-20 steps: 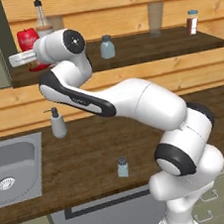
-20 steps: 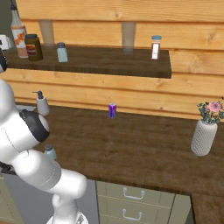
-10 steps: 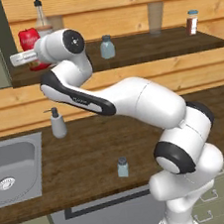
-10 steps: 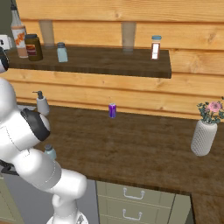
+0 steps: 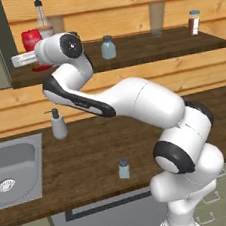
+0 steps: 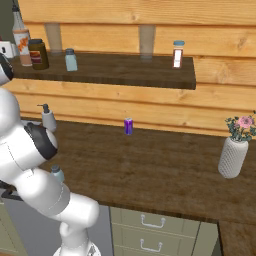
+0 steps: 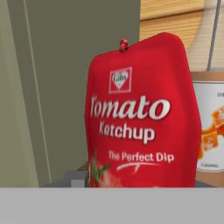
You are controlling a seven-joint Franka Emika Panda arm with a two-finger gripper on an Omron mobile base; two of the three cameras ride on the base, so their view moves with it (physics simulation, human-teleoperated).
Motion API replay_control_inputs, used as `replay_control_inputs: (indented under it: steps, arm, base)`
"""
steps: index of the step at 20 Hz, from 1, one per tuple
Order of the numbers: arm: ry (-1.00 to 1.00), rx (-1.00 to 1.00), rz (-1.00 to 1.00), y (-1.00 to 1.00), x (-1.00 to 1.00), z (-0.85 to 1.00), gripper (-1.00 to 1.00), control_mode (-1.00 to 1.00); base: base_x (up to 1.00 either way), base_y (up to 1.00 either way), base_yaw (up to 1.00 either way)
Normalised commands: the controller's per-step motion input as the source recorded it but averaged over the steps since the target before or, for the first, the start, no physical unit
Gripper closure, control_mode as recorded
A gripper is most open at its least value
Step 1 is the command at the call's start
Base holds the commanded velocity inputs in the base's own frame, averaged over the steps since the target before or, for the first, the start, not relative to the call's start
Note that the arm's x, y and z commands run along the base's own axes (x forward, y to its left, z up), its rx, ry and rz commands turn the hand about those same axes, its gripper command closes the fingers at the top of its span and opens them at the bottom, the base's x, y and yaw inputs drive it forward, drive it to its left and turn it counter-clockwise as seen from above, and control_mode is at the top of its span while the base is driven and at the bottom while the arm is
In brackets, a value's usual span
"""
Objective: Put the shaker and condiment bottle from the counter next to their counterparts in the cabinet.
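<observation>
Nearest the base, a small pale shaker [image 5: 124, 168] with a grey cap stands upright on the dark wooden counter [image 5: 90, 153], close to its front edge, with a steel sink [image 5: 11, 166] set into the counter to the left. Farther back, a white pump dispenser [image 5: 58, 124] stands by the plank wall, and to the right along the same wall are a small purple can [image 6: 128, 126] and a white vase of pink flowers [image 6: 234, 152]. Above, the arm reaches to the left end of the open shelf [image 5: 142, 48], where the red ketchup bottle [image 7: 142, 113] stands upright, close in front of the gripper [image 5: 27, 58]; whether the fingers clasp the bottle or only flank it cannot be told. Just beside the ketchup bottle is a tall clear bottle [image 7: 210, 127] with an orange-and-white label, then a dark brown jar [image 6: 38, 54], a second pale shaker [image 5: 108, 47], and, toward the far end, a reddish blue-capped shaker [image 5: 193, 22].
</observation>
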Motion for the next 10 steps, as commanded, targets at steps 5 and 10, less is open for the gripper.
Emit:
replay_control_inputs:
  steps: [5,10]
  arm:
    - [0.00,0.03,-0.09,0.01,0.01,0.00,1.00,-1.00]
    - [0.00,0.02,-0.07,0.01,0.00,0.00,1.00,-1.00]
  base:
    - [0.00,0.00,0.00]
    - [0.00,0.00,0.00]
